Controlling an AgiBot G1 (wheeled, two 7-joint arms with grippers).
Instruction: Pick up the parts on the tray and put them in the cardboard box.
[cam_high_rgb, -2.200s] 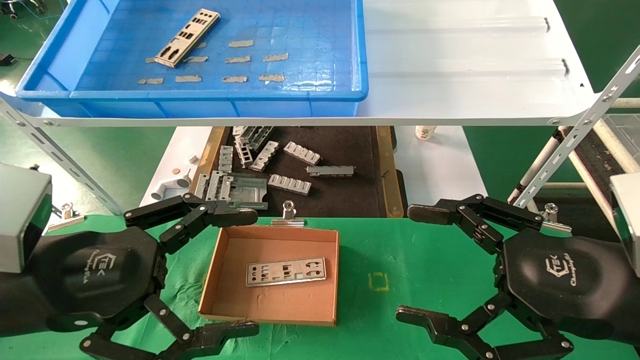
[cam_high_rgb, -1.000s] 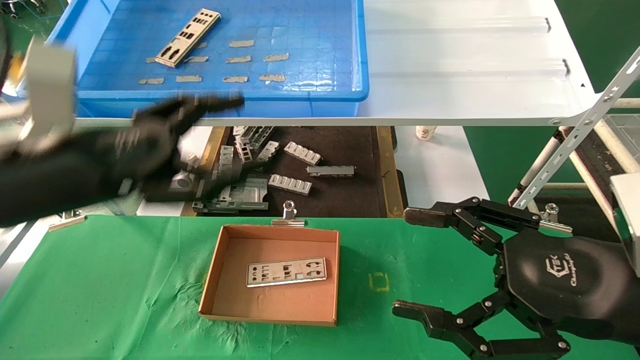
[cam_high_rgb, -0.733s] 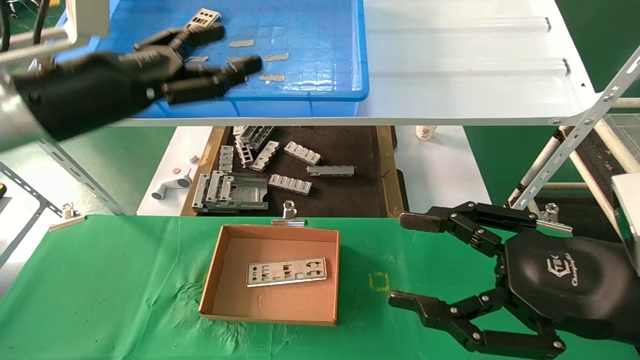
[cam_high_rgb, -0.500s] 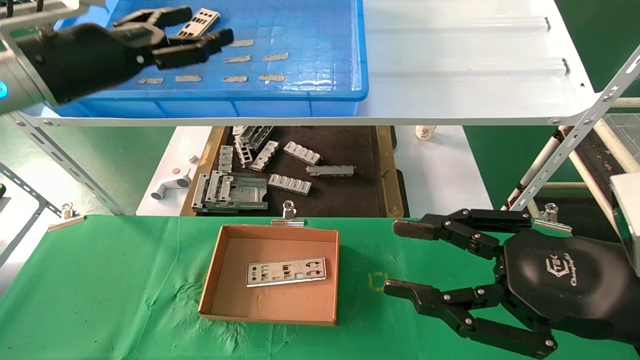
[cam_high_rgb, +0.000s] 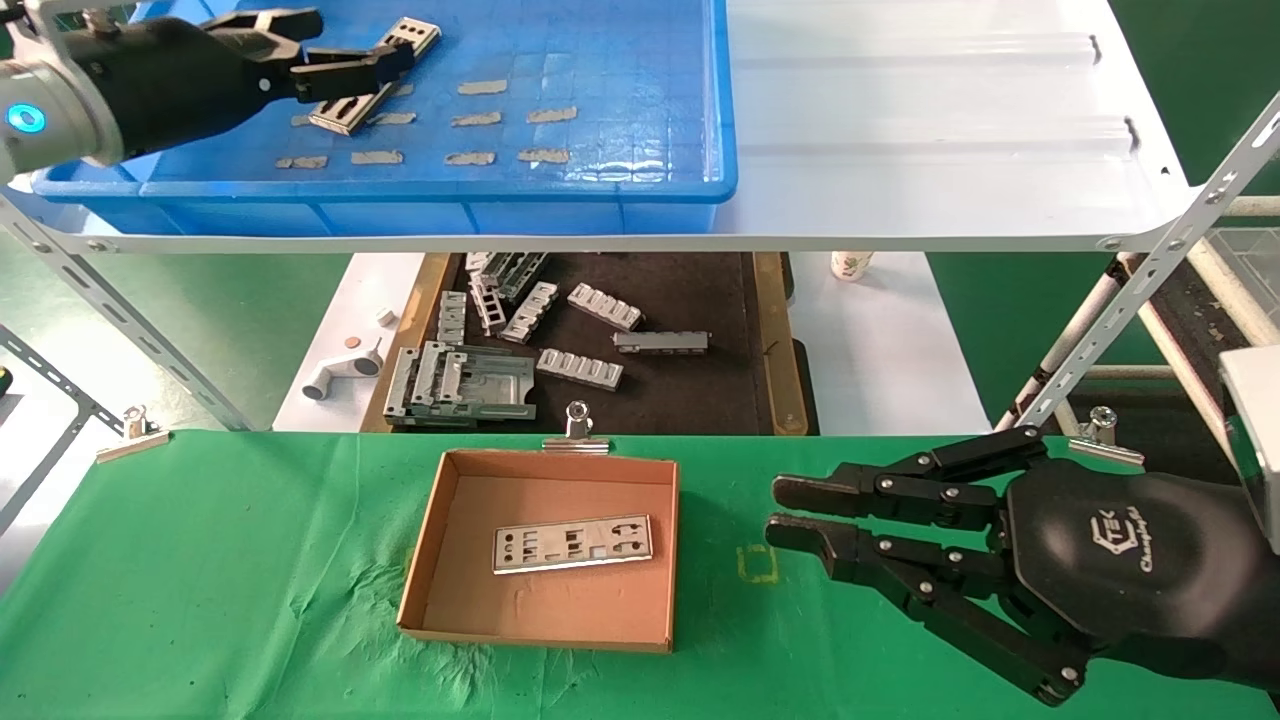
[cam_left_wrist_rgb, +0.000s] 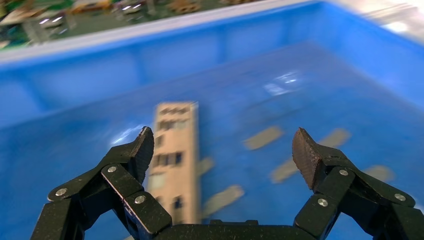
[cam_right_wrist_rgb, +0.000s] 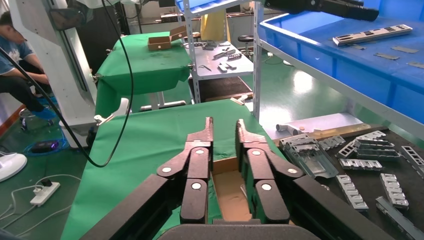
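One silver part (cam_high_rgb: 340, 110) lies slanted at the far left of the blue tray (cam_high_rgb: 620, 80) on the upper shelf. My left gripper (cam_high_rgb: 352, 42) hovers over it, open, fingers on either side. In the left wrist view the part (cam_left_wrist_rgb: 175, 150) lies close to one finger, nothing gripped, with my left gripper (cam_left_wrist_rgb: 222, 137) over the tray floor (cam_left_wrist_rgb: 300, 90). A second part (cam_high_rgb: 572, 543) rests in the cardboard box (cam_high_rgb: 450, 560) on the green cloth. My right gripper (cam_high_rgb: 787, 510) sits right of the box, fingers drawn together on nothing; its wrist view (cam_right_wrist_rgb: 224, 125) shows only a narrow gap.
Below the shelf a black mat (cam_high_rgb: 680, 390) holds several grey ribbed brackets (cam_high_rgb: 580, 368). The white shelf (cam_high_rgb: 920, 120) stretches right of the tray, on slanted metal struts (cam_high_rgb: 1130, 300). A binder clip (cam_high_rgb: 577, 425) sits at the box's far wall.
My left arm rose from the green table to the tray and now straddles the part there. My right gripper's fingers closed from wide open to nearly touching.
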